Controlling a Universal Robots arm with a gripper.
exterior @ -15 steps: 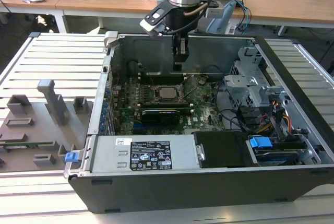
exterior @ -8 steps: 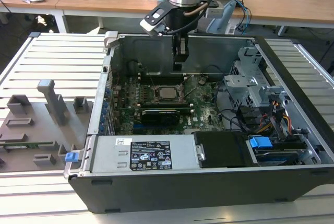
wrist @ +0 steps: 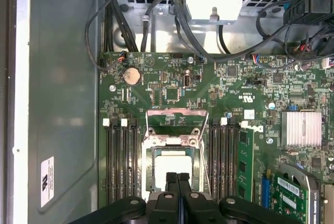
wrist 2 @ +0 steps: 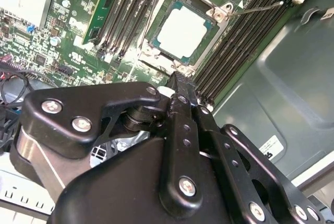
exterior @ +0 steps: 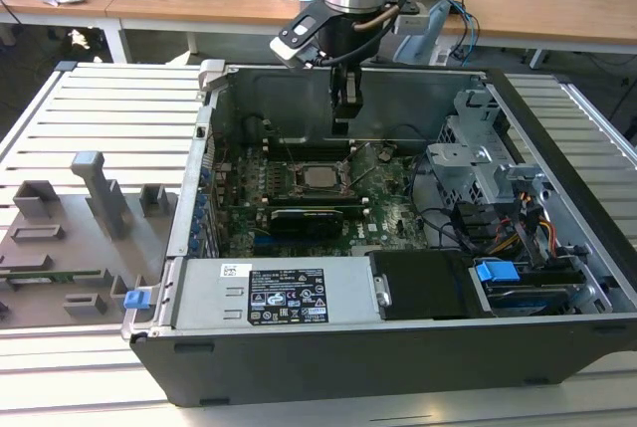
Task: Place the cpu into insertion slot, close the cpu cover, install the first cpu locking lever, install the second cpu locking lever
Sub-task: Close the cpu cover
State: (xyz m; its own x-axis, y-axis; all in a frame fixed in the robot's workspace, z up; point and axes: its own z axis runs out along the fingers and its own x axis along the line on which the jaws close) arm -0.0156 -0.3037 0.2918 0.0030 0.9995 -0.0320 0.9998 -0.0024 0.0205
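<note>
The cpu (exterior: pixel 320 177) (wrist 2: pixel 182 31) (wrist: pixel 171 162), a pale silvery square chip, lies flat in the dark-rimmed insertion slot (wrist 2: pixel 150 30) (wrist: pixel 147 167) on the green motherboard. The cpu cover (wrist: pixel 176 115), a thin metal frame, stands tilted up at one edge of the slot. A thin wire lever (wrist 2: pixel 255 7) sticks out beside the slot, unlatched. My gripper (exterior: pixel 341 126) (wrist 2: pixel 176 80) (wrist: pixel 177 178) hangs above the slot inside the open case. Its two black fingers are shut against each other and hold nothing.
Long black memory slots (wrist: pixel 121 166) flank the socket on both sides. A drive cage (exterior: pixel 478 163) with cables stands at the exterior view's right, a power supply (exterior: pixel 274 293) along the front. Case walls (wrist: pixel 57 104) ring the board. Grey fixtures (exterior: pixel 95 193) sit outside the case.
</note>
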